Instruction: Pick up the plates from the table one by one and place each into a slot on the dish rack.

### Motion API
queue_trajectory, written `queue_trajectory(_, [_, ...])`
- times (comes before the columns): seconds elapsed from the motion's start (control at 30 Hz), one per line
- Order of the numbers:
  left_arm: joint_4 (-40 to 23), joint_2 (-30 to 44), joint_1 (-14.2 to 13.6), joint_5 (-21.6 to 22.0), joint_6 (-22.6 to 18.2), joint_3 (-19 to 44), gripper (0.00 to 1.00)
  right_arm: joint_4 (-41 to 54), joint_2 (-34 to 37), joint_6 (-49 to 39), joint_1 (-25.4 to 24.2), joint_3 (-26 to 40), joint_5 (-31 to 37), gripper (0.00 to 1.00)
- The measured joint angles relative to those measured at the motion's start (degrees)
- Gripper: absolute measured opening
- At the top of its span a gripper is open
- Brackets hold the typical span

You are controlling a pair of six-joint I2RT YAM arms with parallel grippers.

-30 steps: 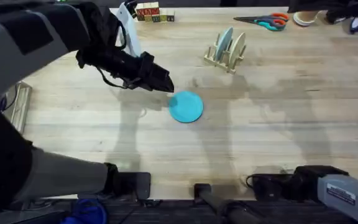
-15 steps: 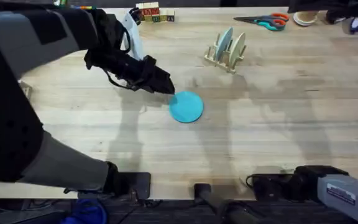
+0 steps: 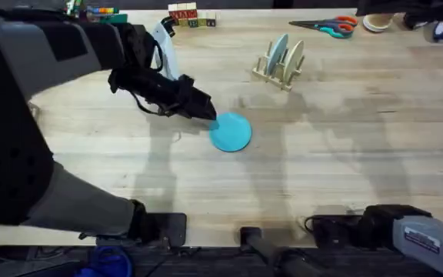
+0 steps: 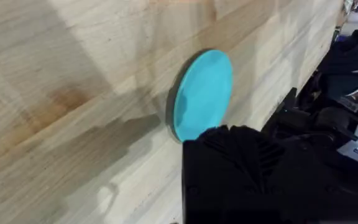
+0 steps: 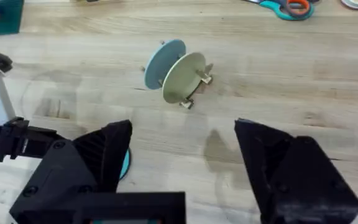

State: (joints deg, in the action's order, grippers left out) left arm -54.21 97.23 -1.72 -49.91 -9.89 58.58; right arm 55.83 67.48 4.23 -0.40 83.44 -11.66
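A bright turquoise plate [image 3: 230, 131] lies flat on the wood-plank table [image 3: 360, 138], near its middle. My left gripper [image 3: 207, 112] hangs low at the plate's upper-left rim, touching it or nearly so. In the left wrist view the same plate [image 4: 202, 95] sits just ahead of the gripper. At the back stands the dish rack [image 3: 278, 68], with a pale blue plate [image 5: 163, 61] and a cream plate [image 5: 183, 77] upright in its slots. Raised at the back right, my right gripper [image 5: 184, 134] is open and holds nothing.
Scissors [image 3: 326, 28] lie at the back right and lettered wooden blocks [image 3: 190, 15] at the back centre. A white object [image 3: 161, 38] stands behind the left arm. Wide bare tabletop stretches right of the turquoise plate and in front of it.
The left gripper has come down a little at the turquoise plate's rim. The plate, the rack and the right arm have not moved.
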Motion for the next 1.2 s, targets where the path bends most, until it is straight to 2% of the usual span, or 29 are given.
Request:
queue_trajectory(0.2, [0.5, 0.4, 0.0, 0.0, 0.0, -0.5, 0.041, 0.0, 0.0, 0.0, 0.0, 0.0, 0.0, 0.995])
queue_trajectory(0.73, [1.2, 10.2, 0.0, 1.0, 0.6, -0.5, 0.043, 0.0, 0.0, 0.0, 0.0, 0.0, 0.0, 0.995])
queue_trajectory(0.87, [0.9, 12.9, 0.2, 0.0, 1.9, -0.4, 0.042, 0.0, 0.0, 0.0, 0.0, 0.0, 0.0, 0.995])
queue_trajectory(0.93, [0.4, 14.0, 0.3, -1.4, 1.9, 0.0, 0.043, 0.0, 0.0, 0.0, 0.0, 0.0, 0.0, 0.995])
queue_trajectory(1.2, [-0.2, 15.2, 0.2, -2.2, 1.6, 0.8, 0.043, 0.0, 0.0, 0.0, 0.0, 0.0, 0.0, 0.994])
